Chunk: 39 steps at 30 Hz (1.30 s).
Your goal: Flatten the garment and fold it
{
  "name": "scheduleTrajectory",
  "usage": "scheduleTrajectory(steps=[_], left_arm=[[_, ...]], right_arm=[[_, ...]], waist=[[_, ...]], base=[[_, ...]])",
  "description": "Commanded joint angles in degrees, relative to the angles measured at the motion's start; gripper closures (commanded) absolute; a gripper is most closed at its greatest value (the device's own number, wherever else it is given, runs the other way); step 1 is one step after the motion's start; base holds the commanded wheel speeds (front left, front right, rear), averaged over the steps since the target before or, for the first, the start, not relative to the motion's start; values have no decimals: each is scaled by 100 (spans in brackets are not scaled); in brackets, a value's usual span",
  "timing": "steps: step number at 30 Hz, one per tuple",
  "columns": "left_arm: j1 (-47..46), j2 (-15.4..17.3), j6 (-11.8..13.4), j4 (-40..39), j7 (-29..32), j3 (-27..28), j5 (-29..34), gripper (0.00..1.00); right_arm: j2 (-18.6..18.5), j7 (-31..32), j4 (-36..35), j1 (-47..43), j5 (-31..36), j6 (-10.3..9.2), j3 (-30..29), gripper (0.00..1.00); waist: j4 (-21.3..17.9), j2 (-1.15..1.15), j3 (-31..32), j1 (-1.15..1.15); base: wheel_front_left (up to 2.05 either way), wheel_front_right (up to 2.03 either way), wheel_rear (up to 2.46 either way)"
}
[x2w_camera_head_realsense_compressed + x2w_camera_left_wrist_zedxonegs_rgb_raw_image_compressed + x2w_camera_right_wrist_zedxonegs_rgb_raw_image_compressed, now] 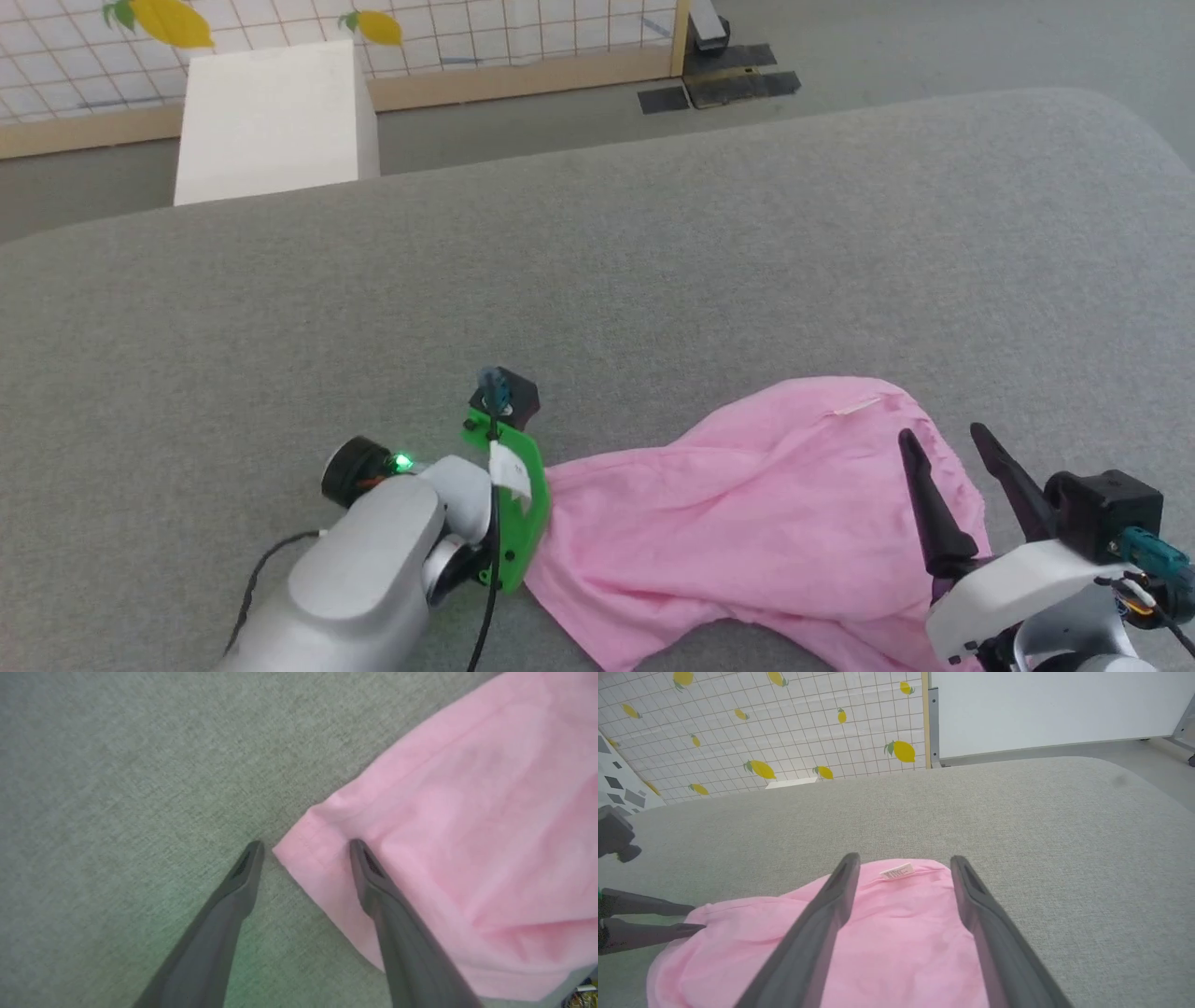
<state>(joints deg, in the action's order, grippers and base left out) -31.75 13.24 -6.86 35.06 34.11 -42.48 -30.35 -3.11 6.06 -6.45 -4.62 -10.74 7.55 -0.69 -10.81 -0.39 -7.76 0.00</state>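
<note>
Currently pink garment (747, 513) at near edge of worktop (653, 280); left tool (303, 848), released, straddles its corner; right tool (901, 859) released above.

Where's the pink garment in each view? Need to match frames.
Head: garment lower centre to lower right.
Left wrist: garment on the right, its corner between the fingers of the open left claw.
Right wrist: garment bottom centre, beneath the open right claw.
Shared landmark: the grey fabric surface under it.
</note>
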Motion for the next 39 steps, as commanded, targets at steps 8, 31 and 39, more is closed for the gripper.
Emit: scheduleTrajectory(steps=[8,31,39], left_arm=[[504,172,25,90,-307,-461,-753,100],[863,328,861,-1682,-2750,99,-375,100],[783,361,880,-2010,-2747,61,-333,100]], right_arm=[[20,276,201,-54,-125,-6,-317,0],[-1635,3386,2264,2158,-1689,-6,89,0],[-1979,4530,3216,2819,-1932,-6,839,0]], waist=[[98,39,-31,0],[883,39,-280,0],[1123,39,-580,0]], base=[[0,0,0],[0,0,0],[0,0,0]])
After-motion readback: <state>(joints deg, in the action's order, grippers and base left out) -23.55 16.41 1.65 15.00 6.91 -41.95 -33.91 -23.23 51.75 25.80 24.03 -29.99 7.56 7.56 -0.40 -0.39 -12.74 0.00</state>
